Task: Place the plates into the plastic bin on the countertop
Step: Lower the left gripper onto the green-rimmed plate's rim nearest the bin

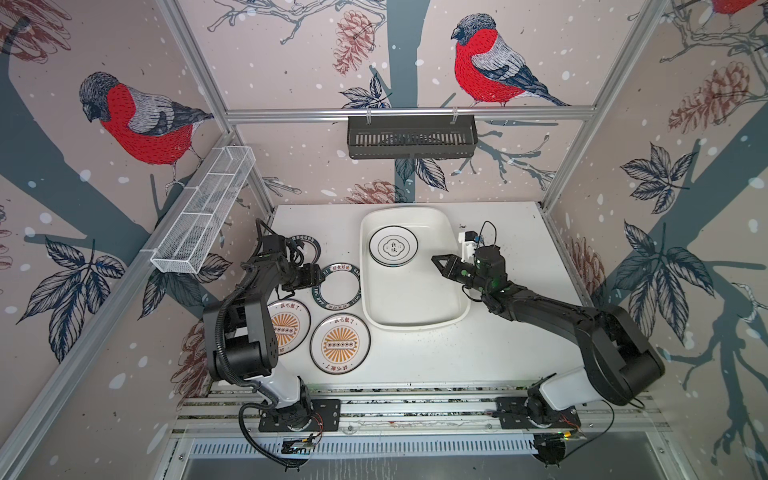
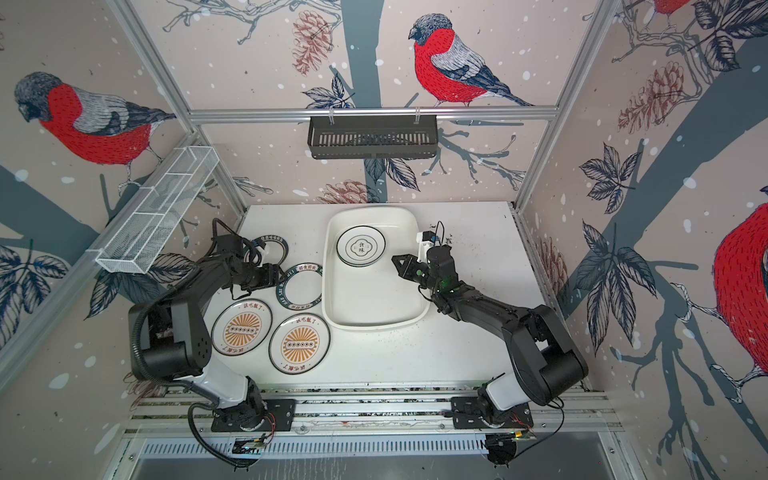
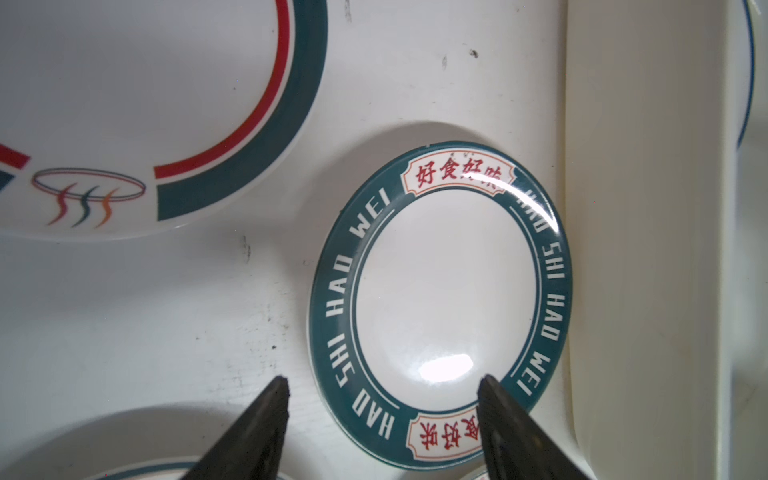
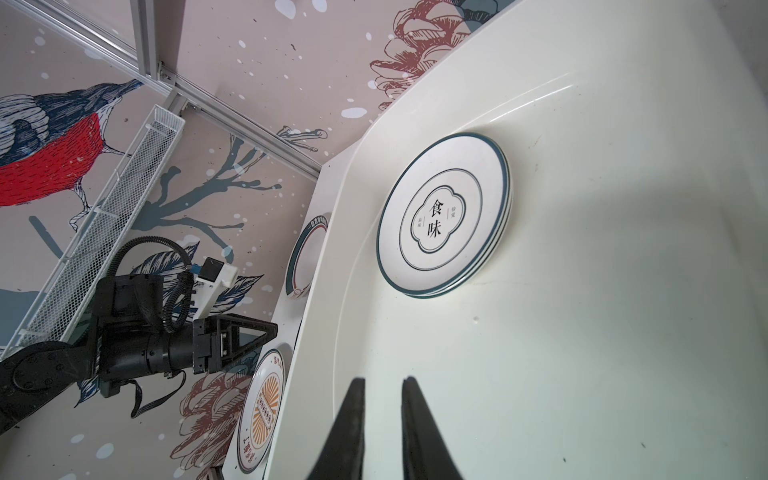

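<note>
Left wrist view: left hand (image 3: pixel 382 384), fingers spread and empty, is above and just left of the teal-banded plate (image 3: pixel 440 303) on the desk (image 3: pixel 208 311), beside the plastic bin (image 3: pixel 644 249). Right hand (image 4: pixel 382 384), nearly closed and empty, hovers inside the bin near the emblem plates (image 4: pixel 442 214).

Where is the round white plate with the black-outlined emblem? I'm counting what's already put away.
In both top views the emblem plate lies inside the glossy white plastic bin, at its far left end, apparently topping a small stack.
</note>
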Controlling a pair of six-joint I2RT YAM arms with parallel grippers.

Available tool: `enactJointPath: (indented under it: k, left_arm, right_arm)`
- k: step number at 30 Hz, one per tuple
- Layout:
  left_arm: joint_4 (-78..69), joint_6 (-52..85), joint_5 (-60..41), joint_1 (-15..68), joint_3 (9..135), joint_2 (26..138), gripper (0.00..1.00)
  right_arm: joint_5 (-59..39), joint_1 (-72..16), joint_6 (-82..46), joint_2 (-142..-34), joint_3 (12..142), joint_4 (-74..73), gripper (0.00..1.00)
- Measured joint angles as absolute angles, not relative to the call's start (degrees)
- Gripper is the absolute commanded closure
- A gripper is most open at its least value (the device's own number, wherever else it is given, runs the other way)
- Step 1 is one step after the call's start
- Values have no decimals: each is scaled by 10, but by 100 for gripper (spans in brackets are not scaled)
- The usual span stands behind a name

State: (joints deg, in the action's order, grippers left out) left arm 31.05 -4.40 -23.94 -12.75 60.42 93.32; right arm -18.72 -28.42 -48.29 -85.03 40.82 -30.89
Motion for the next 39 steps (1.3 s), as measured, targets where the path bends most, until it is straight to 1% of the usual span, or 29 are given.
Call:
enactJointPath:
  k: [6,16,21,23,25,39]
  left_arm:
    - [305,-44,-236,-135,594,936,31]
    - [288,-49,-242,-143,582,969,35]
    - [281,-60,-257,-145,583,984,38]
    - [280,-64,-269,-145,585,993,41]
    - [280,-67,-274,-145,586,1002,42]
    - [277,-86,-312,-145,588,1013,47]
  right_arm:
    - [-187,-284,-486,-851,406,-310,81]
    - [-191,-284,-497,-861,401,-322,81]
    - [-192,-284,-499,-865,401,-331,82]
    - [-192,-284,-503,-868,401,-334,82]
    - [-192,-284,-509,-870,401,-334,82]
    - [-196,-284,-519,-885,402,-339,83]
